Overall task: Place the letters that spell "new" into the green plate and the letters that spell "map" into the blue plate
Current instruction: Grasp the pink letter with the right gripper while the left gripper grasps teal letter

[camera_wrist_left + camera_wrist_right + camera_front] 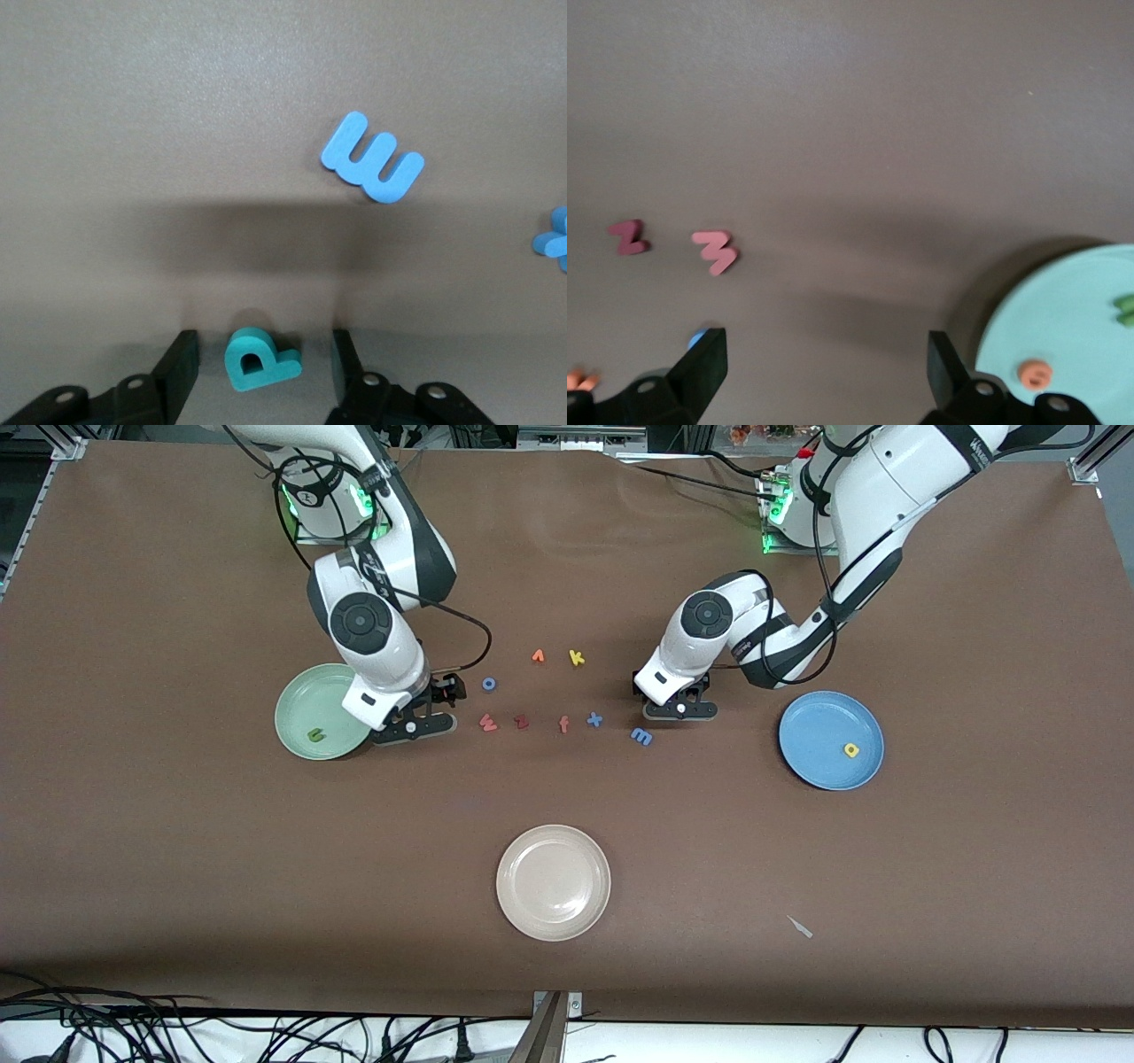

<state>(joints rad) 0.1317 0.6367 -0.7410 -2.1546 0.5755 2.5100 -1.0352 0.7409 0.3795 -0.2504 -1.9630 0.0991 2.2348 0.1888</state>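
Left gripper (pixel 259 372) is down at the table, its fingers (pixel 177 372) standing on either side of the teal p (pixel 257 359) with gaps showing, not yet pinching it. Right gripper (pixel 824 367) hangs wide open and empty by the green plate's (pixel 297 722) rim. That plate holds the green n (pixel 315 734) and orange e (pixel 1034 373); the blue plate (pixel 811 735) holds the yellow a (pixel 851 749). On the table lie the blue m (pixel 641 736) and pink w (pixel 488 723).
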